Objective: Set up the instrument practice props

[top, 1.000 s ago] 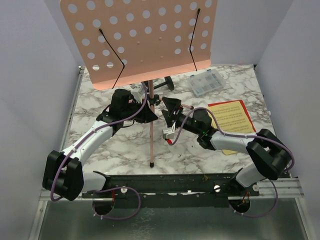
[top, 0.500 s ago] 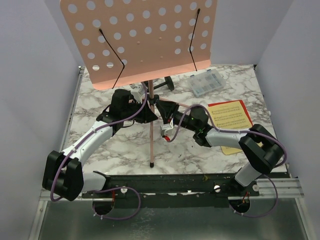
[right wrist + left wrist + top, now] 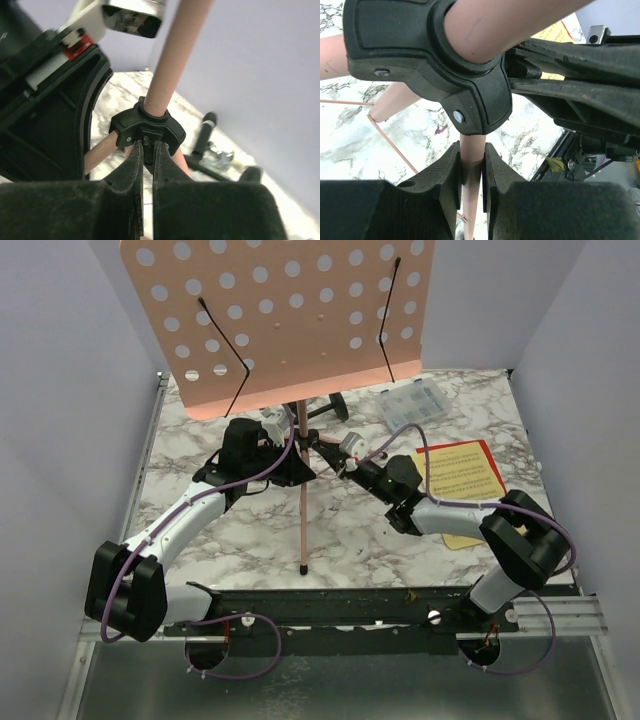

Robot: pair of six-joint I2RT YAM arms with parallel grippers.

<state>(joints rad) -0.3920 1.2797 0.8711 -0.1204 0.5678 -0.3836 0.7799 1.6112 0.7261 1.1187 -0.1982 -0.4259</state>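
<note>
The pink perforated music stand (image 3: 280, 320) stands on thin tripod legs; its pole (image 3: 302, 500) runs down through a black hub (image 3: 445, 65). My left gripper (image 3: 292, 462) is shut on a pink leg (image 3: 471, 165) just below that hub. My right gripper (image 3: 325, 448) is shut, with its tips (image 3: 148, 145) pressed against the hub (image 3: 147, 129); I cannot tell whether they pinch a thin tab there. The yellow and red sheet-music pages (image 3: 460, 478) lie flat at the right. A black bar with thick round ends lies behind the stand, and is seen again in the right wrist view.
A clear plastic compartment box (image 3: 412, 405) sits at the back right on the marble table (image 3: 240, 540). One tripod foot (image 3: 303, 567) rests near the front edge. Grey walls close in both sides and the back. Both arms crowd the stand's pole.
My right gripper has turned beside the hub and gone from open to shut. The left gripper and the stand have not moved.
</note>
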